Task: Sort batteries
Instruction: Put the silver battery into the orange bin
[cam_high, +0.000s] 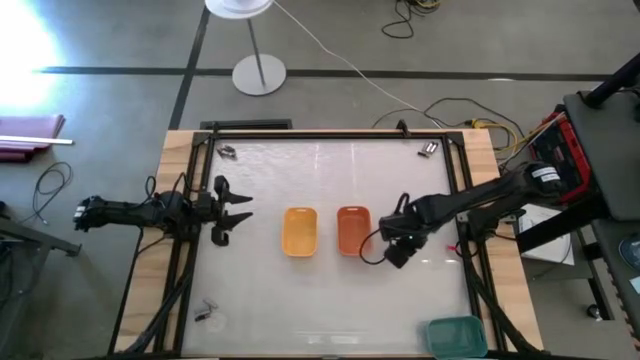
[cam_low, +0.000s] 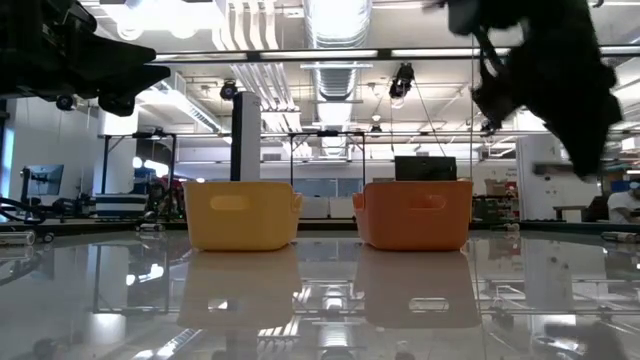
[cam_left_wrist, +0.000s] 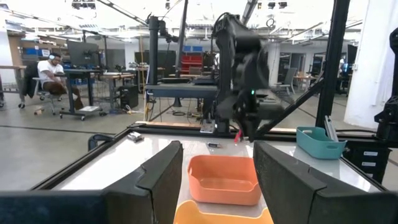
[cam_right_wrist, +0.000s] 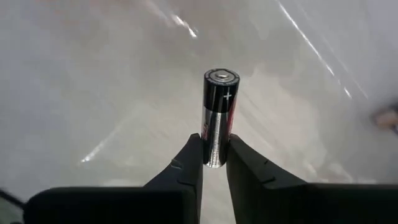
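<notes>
Black battery, plus end showing, sits pinched between my right gripper fingertips at centre of the right wrist frame. Only its lower part is caught; most of the cell stands proud of the tips. Fingers are nearly closed, gap no wider than the cell.

In the high view the right gripper hangs just right of the orange tray, right of centre frame, above the table. Yellow tray sits beside the orange one to its left. Teal tray is at lower right, well apart.

Loose batteries: a small cluster at upper left, another at upper right, a third at lower left.

Left gripper waits at left of frame, fingers spread wide, holding nothing.

Risks as I judge them:
- Shallow grip; a quick swing could tip or pivot the cell out.
- Dropped on this glossy table, it would likely roll.
- Releasing off the tray wall could bounce it out.
- Wrong tray for this size is possible.
</notes>
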